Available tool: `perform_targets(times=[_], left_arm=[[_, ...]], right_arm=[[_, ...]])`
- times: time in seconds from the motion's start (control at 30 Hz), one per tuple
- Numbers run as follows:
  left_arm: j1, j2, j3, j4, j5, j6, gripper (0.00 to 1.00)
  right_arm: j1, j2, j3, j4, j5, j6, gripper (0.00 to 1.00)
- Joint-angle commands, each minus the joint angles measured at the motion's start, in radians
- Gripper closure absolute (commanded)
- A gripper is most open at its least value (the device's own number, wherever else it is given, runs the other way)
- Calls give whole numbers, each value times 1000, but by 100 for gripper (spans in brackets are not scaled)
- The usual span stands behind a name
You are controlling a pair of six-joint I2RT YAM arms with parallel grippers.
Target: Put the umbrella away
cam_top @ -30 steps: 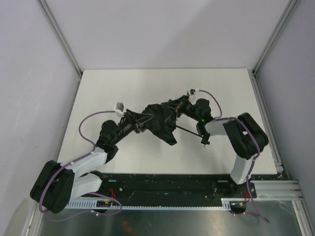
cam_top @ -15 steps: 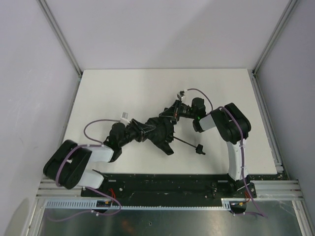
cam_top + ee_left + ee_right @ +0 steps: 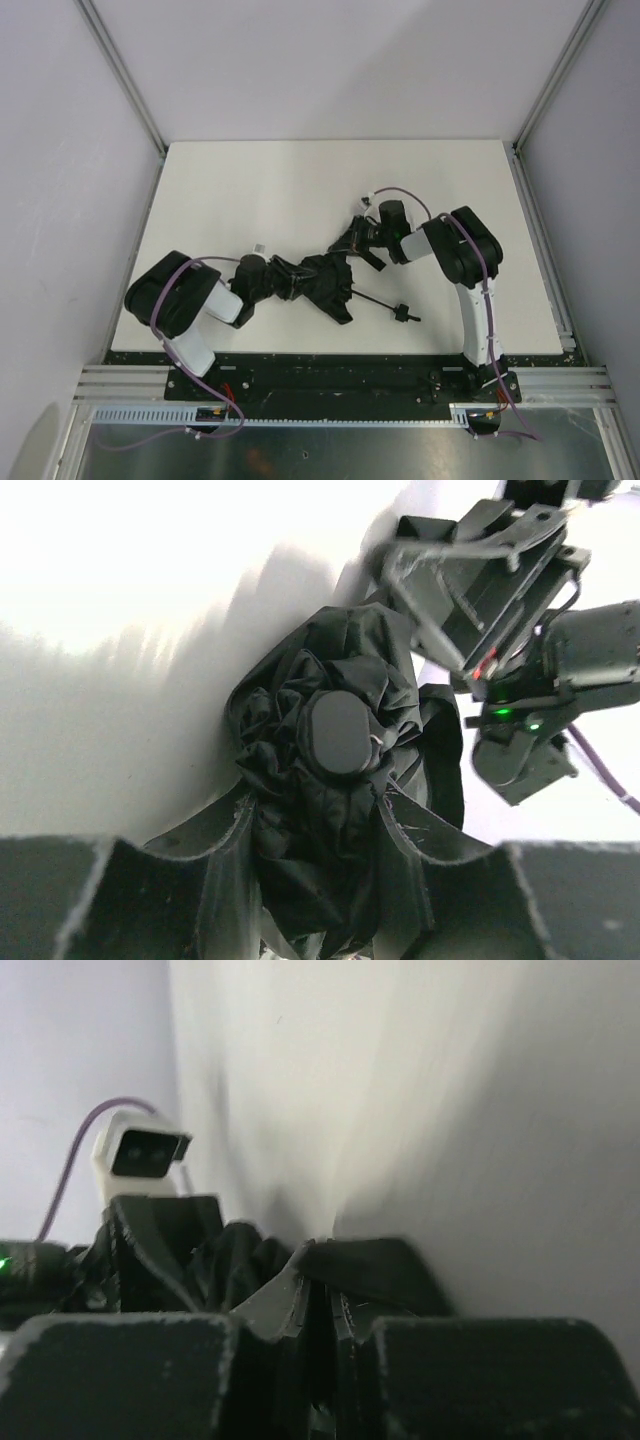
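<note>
One black compact folding umbrella (image 3: 325, 285) lies on the white tabletop (image 3: 250, 190), between the left fingers (image 3: 215, 830) and the right fingers (image 3: 375, 1260). The left fingers stand partly open, clamped around its bunched fabric canopy. The right fingers are all but closed at the bundle's far edge, and I cannot tell whether cloth is caught. Its thin shaft and knob handle (image 3: 401, 311) trail off on the right fingers' near side. It seems best to hold the left grip firm and sweep loose folds toward it.
</note>
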Motion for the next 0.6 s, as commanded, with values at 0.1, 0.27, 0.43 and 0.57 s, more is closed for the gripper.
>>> perform_targets(times=[0.1, 0.27, 0.43, 0.57], left_arm=[[-28, 12, -61, -154, -7, 32, 100], [-33, 1, -59, -180, -9, 40, 100], [-36, -12, -58, -212, -15, 27, 100], [-36, -42, -46, -303, -31, 29, 100]], right_arm=[[-62, -77, 218, -591, 216, -480, 84], [-87, -62, 251, -512, 164, -479, 88], [-90, -46, 346, -557, 192, -492, 99], [-86, -90, 441, -813, 387, -591, 64]])
